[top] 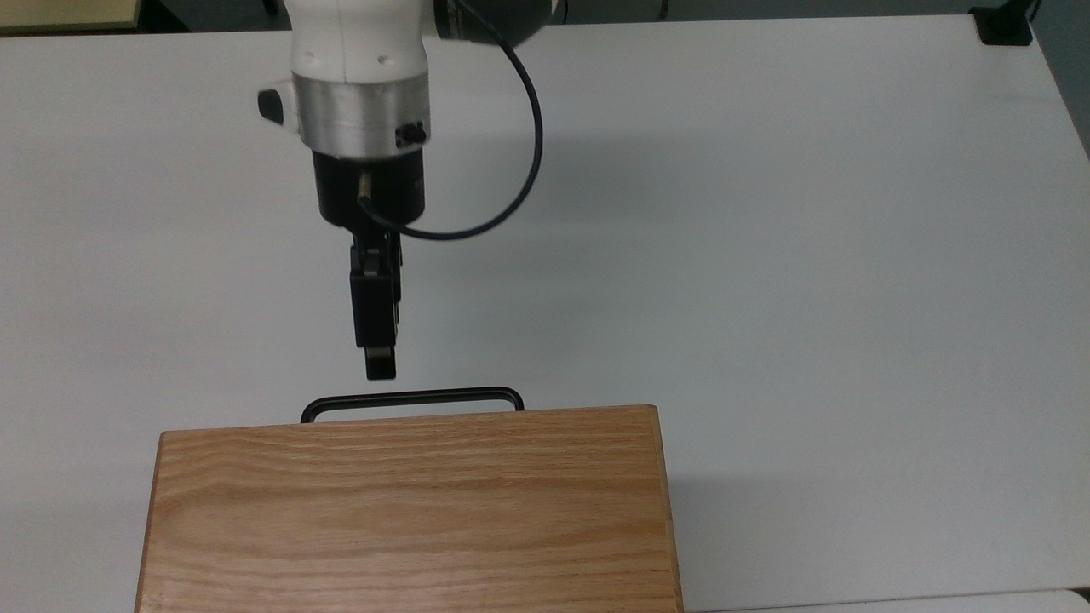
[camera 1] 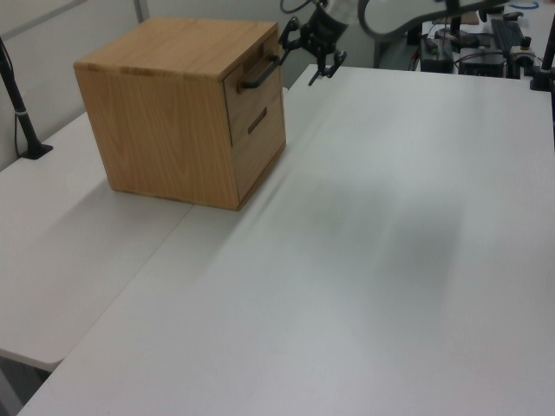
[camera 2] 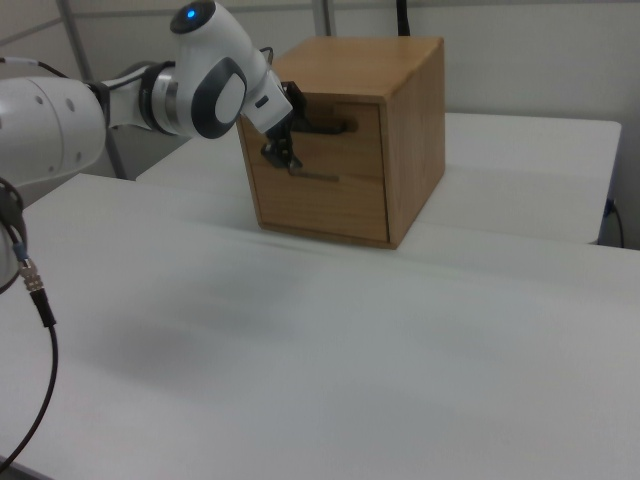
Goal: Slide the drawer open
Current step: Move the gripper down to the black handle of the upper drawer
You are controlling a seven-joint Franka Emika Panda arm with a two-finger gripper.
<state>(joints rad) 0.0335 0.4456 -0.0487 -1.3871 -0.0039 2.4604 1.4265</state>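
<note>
— One white table [top: 766, 255] carries everything, right?

— Yes, and on it stands an oak cabinet [top: 409, 511], at the bottom edge of the top view and toward the back in the left view and the right view.

— Where is the drawer?

— It is the upper of two fronts in the cabinet's face. The drawer [camera 1: 257, 69] sits flush with the cabinet, shut, at the top of the face that the left view shows turned toward the left view's right. In the right view its front panel [camera 2: 345, 135] faces the camera, turned slightly toward the right view's left.

— And the arm?

— The white arm [top: 358, 77] reaches in from the top edge of the top view, with a black cable [top: 519, 170] looping beside its wrist.

— The handle?

— A thin black U-shaped bar, the handle [top: 413, 398] juts out from the drawer's front toward the arm.

— How does the gripper stand?

— The gripper [top: 380, 362] points at the handle, near its end on the top view's left, just short of touching. In the left view the gripper [camera 1: 305, 54] has its two fingers spread apart, grasping nothing.
</note>
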